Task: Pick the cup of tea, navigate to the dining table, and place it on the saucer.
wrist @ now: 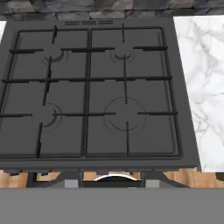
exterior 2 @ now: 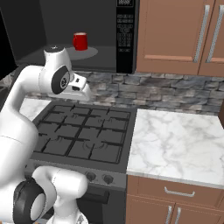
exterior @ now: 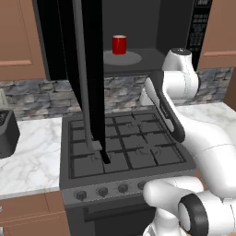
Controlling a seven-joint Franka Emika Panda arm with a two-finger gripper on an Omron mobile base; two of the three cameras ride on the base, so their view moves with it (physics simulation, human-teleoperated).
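The cup of tea (exterior: 119, 44) is a small red mug standing upright on the grey turntable plate (exterior: 131, 59) inside the open microwave above the stove. The right base view has the cup of tea (exterior 2: 80, 41) at upper left. My gripper (wrist: 112, 183) hangs over the stove's front edge and looks down on the burners, well below the mug and nearer than it. Its fingertips (wrist: 71, 183) stand apart with nothing between them, so it is open. The arm's hand (exterior 2: 82, 92) hovers above the grates. The dining table and the saucer are out of view.
The microwave's dark door (exterior: 87, 78) swings out over the left of the stove (exterior: 124, 147). Marble counter (exterior 2: 179, 140) runs right of the stove, and more (exterior: 32, 156) lies to its left with a black appliance (exterior: 7, 133) on it. Wooden cabinets (exterior 2: 179, 35) hang at upper right.
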